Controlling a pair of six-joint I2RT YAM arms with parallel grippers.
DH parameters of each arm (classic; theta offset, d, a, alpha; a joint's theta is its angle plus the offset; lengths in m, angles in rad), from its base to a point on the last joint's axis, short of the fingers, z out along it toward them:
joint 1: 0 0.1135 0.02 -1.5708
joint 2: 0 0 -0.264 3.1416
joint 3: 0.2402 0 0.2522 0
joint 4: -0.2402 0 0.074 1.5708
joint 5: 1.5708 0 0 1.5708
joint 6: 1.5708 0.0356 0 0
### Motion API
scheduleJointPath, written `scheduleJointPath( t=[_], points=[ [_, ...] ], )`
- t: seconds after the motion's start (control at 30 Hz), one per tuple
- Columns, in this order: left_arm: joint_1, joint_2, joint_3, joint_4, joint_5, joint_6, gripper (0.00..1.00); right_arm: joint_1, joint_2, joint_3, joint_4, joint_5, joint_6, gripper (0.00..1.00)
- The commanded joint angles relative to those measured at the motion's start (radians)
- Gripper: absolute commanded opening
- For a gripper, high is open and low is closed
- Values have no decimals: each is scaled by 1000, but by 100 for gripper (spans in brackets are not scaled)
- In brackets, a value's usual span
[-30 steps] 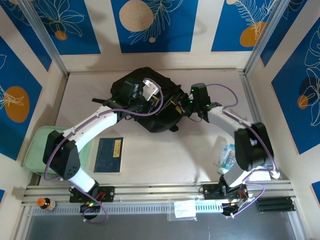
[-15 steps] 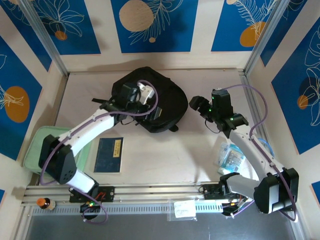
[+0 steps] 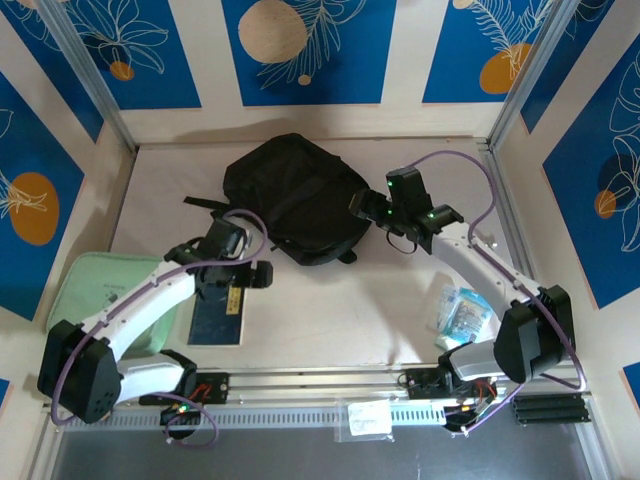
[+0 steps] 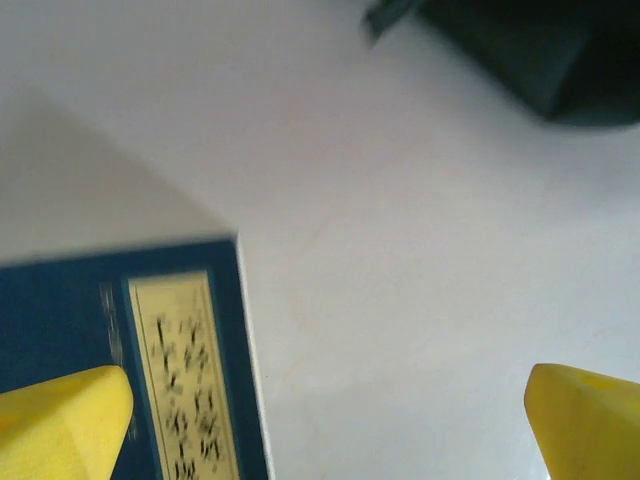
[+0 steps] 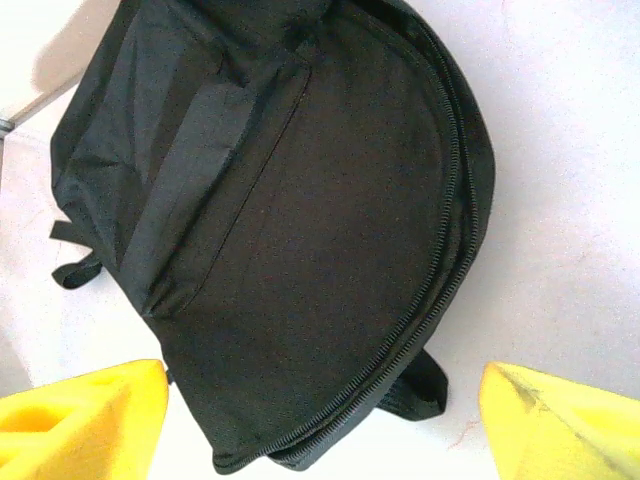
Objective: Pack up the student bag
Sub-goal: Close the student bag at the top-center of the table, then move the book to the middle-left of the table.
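Observation:
The student bag [image 3: 290,195] is a black backpack lying flat at the back middle of the table, its zip [image 5: 440,270] curving round the rounded end. My right gripper [image 3: 362,207] hovers open at the bag's right edge; its yellow fingertips [image 5: 85,420] frame the bag [image 5: 300,220] with nothing between them. A dark blue book [image 3: 218,310] with a yellow label lies in front of the bag. My left gripper [image 3: 254,275] stands open above the book's far right corner [image 4: 120,350], and its fingertips [image 4: 585,420] are spread wide, the left one over the book and the right one over bare table.
A mint-green zip case [image 3: 105,295] lies at the left under the left arm. A clear packet [image 3: 460,310] sits at the right by the right arm. A small bottle [image 3: 88,405] and a plastic sleeve [image 3: 368,418] rest on the front rail.
My left arm has pulled back from the bag to the blue book's corner. The right gripper swung away and has come back to the bag's right edge.

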Motion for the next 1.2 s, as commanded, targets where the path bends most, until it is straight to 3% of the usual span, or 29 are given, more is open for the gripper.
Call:
scheduleJointPath(
  t=[0.0, 0.43, 0.83, 0.97, 1.17],
  points=[
    [18, 1, -55, 36, 64, -158, 100, 7, 28, 52, -8, 9, -17, 81],
    [46, 213, -64, 212, 109, -297, 100, 12, 59, 87, -26, 4, -1, 79],
    [166, 377, -36, 520, 136, -454, 97, 37, 98, 120, -28, -44, -11, 78],
    [183, 376, 49, 484, 154, -390, 96, 68, 120, 147, -28, -65, -26, 78],
    [249, 249, 99, 300, 110, -234, 100, 172, 191, 211, -34, -72, -103, 75]
  ],
)
